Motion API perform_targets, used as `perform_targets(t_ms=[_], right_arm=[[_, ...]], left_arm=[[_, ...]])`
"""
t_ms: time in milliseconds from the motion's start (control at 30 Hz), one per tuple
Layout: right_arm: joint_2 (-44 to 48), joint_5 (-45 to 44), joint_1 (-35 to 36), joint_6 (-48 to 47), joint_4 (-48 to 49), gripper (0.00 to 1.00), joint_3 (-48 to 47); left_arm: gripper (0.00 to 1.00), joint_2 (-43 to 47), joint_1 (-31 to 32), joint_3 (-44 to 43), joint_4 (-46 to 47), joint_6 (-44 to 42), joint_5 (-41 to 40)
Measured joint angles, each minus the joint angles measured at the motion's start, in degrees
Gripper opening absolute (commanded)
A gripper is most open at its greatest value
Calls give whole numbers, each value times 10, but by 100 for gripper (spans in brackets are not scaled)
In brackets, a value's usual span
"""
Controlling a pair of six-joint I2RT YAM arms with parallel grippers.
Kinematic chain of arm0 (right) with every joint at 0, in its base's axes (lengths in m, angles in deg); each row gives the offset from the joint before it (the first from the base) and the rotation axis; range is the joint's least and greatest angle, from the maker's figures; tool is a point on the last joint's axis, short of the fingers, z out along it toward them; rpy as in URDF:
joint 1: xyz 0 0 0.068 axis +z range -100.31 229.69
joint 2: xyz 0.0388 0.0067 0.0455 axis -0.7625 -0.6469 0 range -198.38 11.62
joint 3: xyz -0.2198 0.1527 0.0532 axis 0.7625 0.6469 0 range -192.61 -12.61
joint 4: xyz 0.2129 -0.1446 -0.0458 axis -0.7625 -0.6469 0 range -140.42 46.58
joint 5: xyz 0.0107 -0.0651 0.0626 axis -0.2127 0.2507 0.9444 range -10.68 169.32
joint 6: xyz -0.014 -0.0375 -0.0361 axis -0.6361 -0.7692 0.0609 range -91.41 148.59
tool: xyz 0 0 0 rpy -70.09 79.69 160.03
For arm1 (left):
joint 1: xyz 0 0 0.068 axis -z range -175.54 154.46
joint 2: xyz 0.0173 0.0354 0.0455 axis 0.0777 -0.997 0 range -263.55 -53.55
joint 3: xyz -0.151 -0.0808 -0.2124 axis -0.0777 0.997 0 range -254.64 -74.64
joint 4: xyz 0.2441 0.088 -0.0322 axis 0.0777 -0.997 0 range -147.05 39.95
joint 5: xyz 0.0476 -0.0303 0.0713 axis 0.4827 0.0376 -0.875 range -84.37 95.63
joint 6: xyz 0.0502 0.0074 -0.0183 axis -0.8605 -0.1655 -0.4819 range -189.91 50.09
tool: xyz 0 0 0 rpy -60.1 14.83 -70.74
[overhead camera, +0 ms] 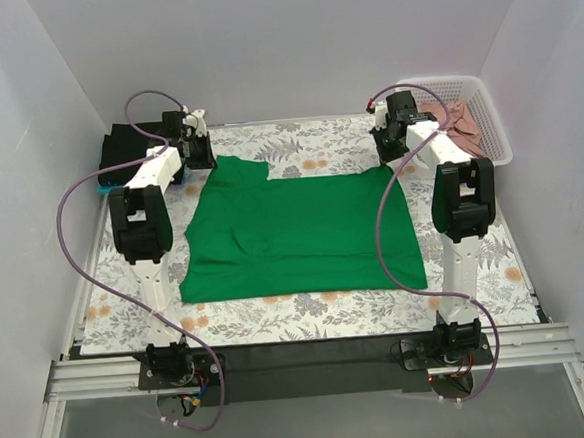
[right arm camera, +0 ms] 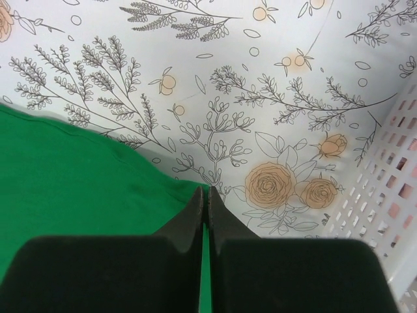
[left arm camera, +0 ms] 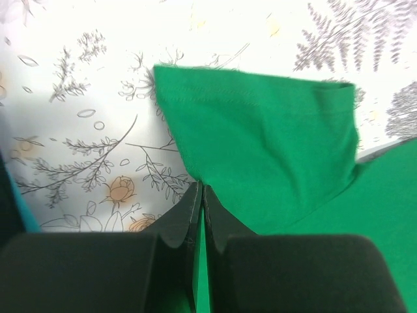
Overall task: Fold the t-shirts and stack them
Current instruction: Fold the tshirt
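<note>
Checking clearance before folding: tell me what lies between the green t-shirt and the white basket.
Only bare floral table cover lies between the green t-shirt and the white basket, as the right wrist view shows.

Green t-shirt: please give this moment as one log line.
green t-shirt: spread on table | left gripper: shut on its far-left corner | right gripper: shut on its far-right corner
</note>
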Motion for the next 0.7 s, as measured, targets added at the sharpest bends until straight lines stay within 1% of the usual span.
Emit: perform_targets(t_ms=[200, 433, 533, 700], right_arm=[[4, 5, 0, -1, -1, 1, 0], [14, 5, 0, -16, -4, 1, 10], [38, 5, 0, -28, -6, 1, 33], [85, 6, 0, -45, -11, 1, 64]], left_arm=[[0, 25, 0, 11, 7, -5, 0], [0, 52, -5, 49, 2, -18, 5], [0, 81, -11, 69, 0, -26, 10], [0, 157, -17, 117, -2, -43, 20]])
